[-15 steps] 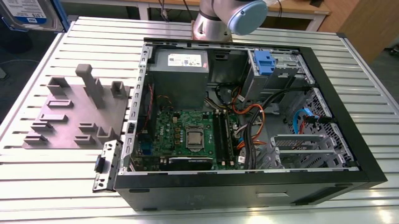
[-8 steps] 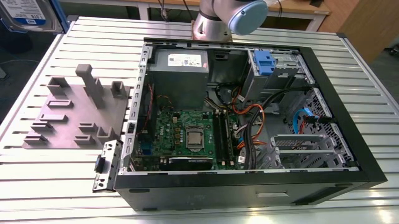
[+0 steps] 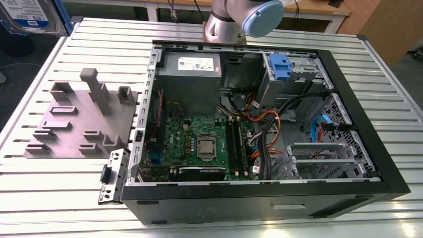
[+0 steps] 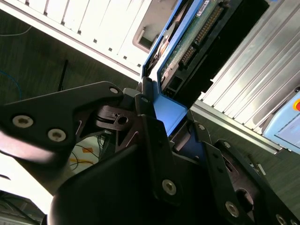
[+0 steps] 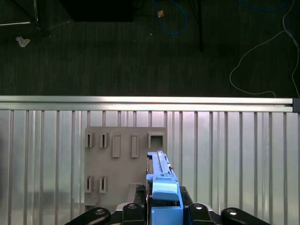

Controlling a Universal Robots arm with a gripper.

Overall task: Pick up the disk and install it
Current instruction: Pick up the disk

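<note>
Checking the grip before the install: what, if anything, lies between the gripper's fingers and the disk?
Nothing: in both wrist views the gripper is shut straight on the blue frame of the disk.

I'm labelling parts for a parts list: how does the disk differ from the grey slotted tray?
The disk is blue-framed; the tray is plain grey. The disk is held up in the jaws of the gripper; the tray lies flat on the table. The tray has upright posts; the disk doesn't. Both are roughly rectangular.

The flat silver metal disk [image 5: 161, 180], edged by a blue plastic frame, stands on edge, lifted, clamped in the black gripper [image 5: 164, 211].
</note>
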